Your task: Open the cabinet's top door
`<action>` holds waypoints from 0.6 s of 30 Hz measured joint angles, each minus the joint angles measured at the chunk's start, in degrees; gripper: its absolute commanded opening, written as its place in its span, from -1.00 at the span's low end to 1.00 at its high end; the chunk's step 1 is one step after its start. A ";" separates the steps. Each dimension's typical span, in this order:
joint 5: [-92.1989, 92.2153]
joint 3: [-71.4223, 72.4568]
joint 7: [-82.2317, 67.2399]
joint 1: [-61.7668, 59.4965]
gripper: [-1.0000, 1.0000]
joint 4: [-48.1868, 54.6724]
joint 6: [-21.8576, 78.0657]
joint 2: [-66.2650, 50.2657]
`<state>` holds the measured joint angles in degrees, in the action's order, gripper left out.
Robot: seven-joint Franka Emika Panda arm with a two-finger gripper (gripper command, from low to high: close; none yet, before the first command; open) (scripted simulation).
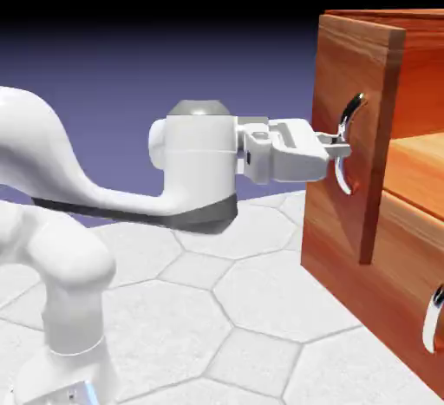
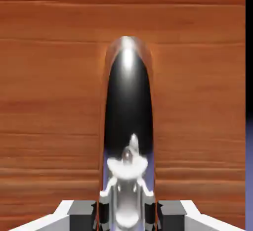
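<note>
You see a reddish-brown wood-grain cabinet (image 1: 408, 247), silver handle (image 1: 347, 139), white arm (image 1: 52, 178), pale hexagon-patterned table (image 1: 217, 308).

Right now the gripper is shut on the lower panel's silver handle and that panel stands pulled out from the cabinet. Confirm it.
Wrong panel. The gripper is shut on the silver handle of the top door, and it is that upper panel which stands pulled out from the cabinet, as the exterior view shows. The lower panel's handle is untouched.
</note>
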<state>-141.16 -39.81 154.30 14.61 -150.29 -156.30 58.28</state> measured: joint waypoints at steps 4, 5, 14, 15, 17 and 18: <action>8.64 8.16 -3.32 -8.16 -1.00 -6.50 2.43 4.56; 11.10 10.23 -4.32 -10.04 -1.00 -8.05 2.97 5.90; 33.51 25.70 -14.80 -20.31 -1.00 -18.39 7.49 18.41; 36.00 27.18 -16.07 -20.74 -1.00 -19.25 8.19 19.81; 40.99 30.14 -18.62 -21.19 -1.00 -20.84 9.87 22.60; 43.48 31.64 -19.87 -21.21 -1.00 -21.56 10.85 23.99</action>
<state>-97.68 -8.16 134.43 -6.61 -171.86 -145.45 82.26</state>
